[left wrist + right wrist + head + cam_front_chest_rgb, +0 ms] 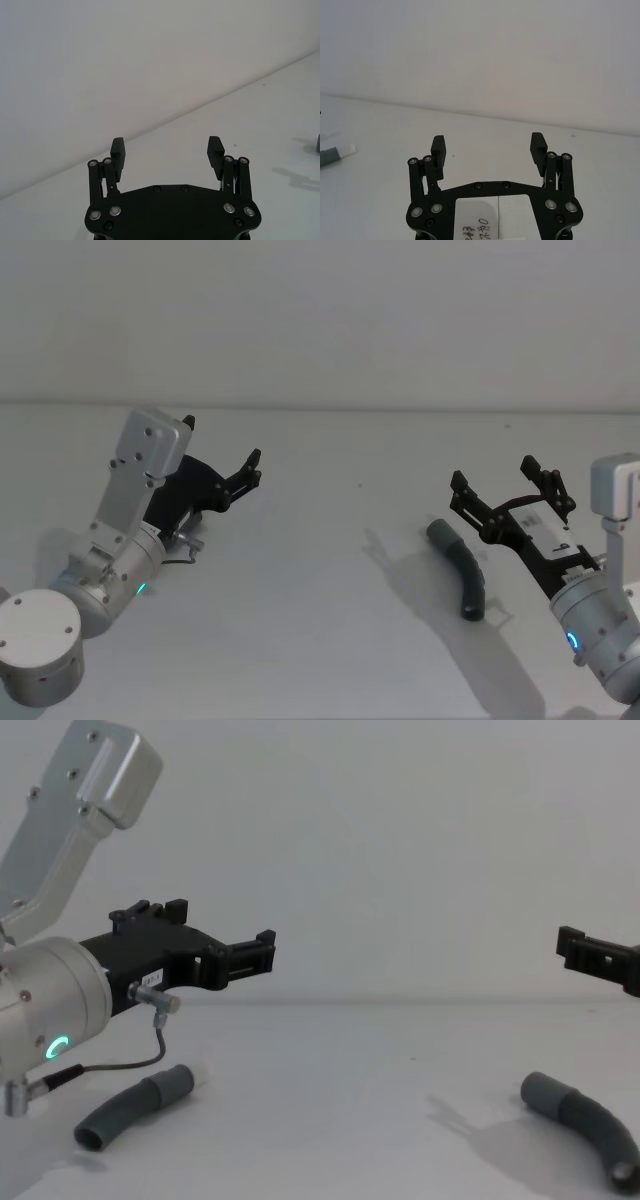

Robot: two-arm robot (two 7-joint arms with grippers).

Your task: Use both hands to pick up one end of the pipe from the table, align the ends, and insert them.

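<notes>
Two pieces of the pipe lie on the white table [330, 640]. The right piece [462, 565] [588, 1122] is curved and dark, and its plain grey cuff [541, 1090] points toward the middle. The left piece [130, 1108] rests beneath my left arm, its cuff [176, 1082] carrying a white tip; the right wrist view shows that cuff [331, 155] far off. My left gripper [248, 472] [167, 150] [228, 938] hovers open, holding nothing. My right gripper [497, 478] [489, 147] [580, 948] hangs open just behind and above the right piece, apart from it.
A pale wall [320, 320] rises behind the table's far edge. A thin cable with a small metal plug [155, 1002] dangles from my left wrist above the left piece. Bare table surface stretches between the two pieces.
</notes>
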